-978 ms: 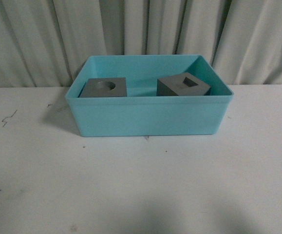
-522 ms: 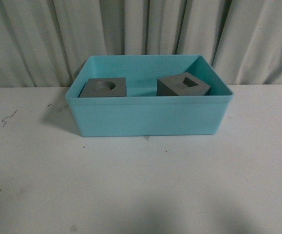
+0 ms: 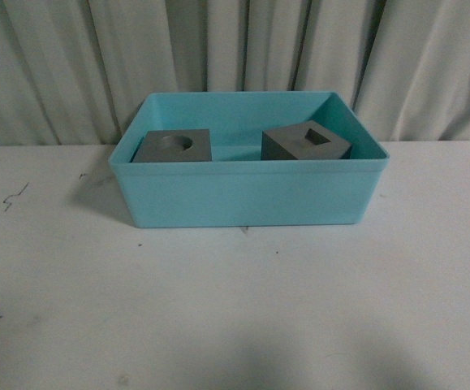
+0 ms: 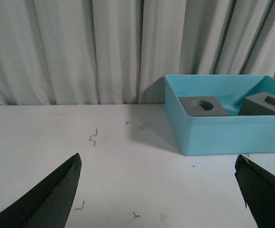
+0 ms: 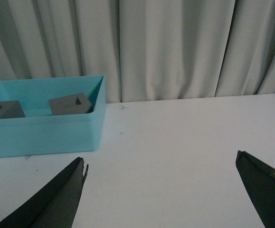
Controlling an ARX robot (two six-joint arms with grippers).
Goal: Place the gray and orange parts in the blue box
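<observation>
The blue box stands at the back middle of the white table. Inside it sit two gray cubes: one with a round recess on the left and one with a square recess on the right. No orange part shows in any view. Neither arm appears in the front view. My left gripper is open over bare table, well short of the blue box. My right gripper is open too, with nothing between its fingers, and the blue box lies off to its side.
Pleated grey-white curtains hang right behind the table. The white tabletop carries a few small dark scuff marks.
</observation>
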